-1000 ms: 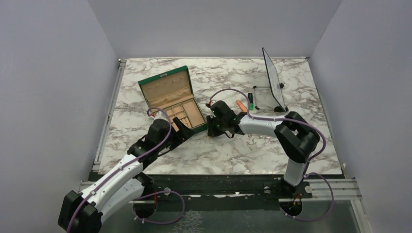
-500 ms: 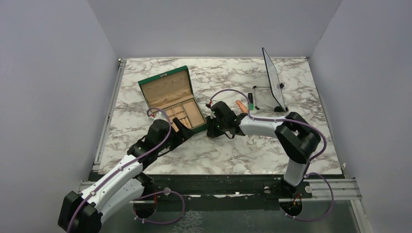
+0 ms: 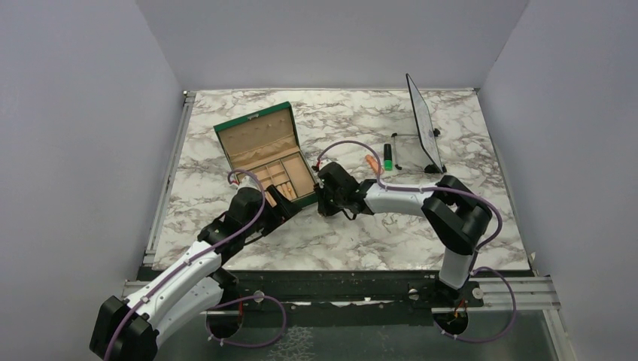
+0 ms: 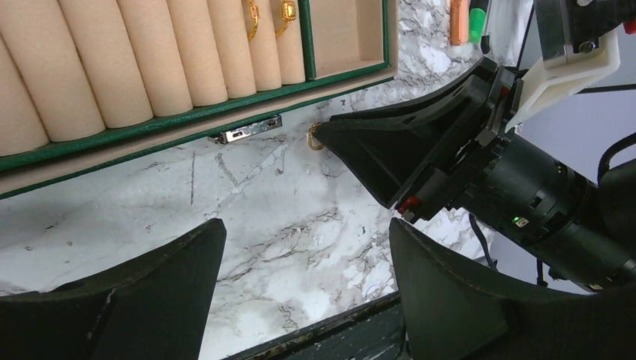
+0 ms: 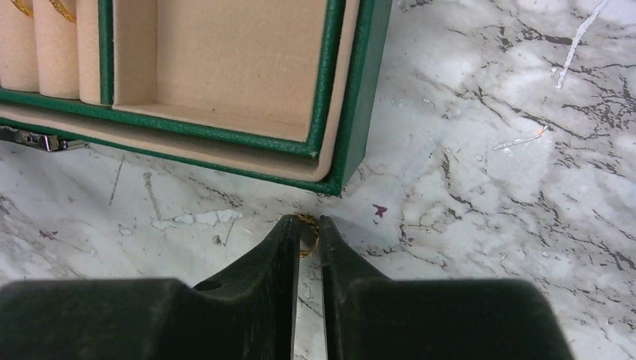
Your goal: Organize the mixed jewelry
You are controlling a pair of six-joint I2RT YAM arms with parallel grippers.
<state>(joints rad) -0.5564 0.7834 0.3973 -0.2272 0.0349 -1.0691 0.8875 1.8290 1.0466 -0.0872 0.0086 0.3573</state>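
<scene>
On the marble table [image 3: 421,241] the open green box [image 5: 365,90] sits with two gold pieces [image 4: 252,19] already on its padded rolls [image 4: 187,52]. We judge the step in hand to be carrying one more over. We should lift straight up, clear the green wall, then lower gently onto a free roll without squeezing harder. Our left claw [image 4: 306,229] hangs spread wide and empty before the latch [image 4: 247,131]. Our right claw [image 5: 306,229] is nearly closed, its tips pinching a gold ring [image 5: 307,235] low over the marble just beside the box's corner.
</scene>
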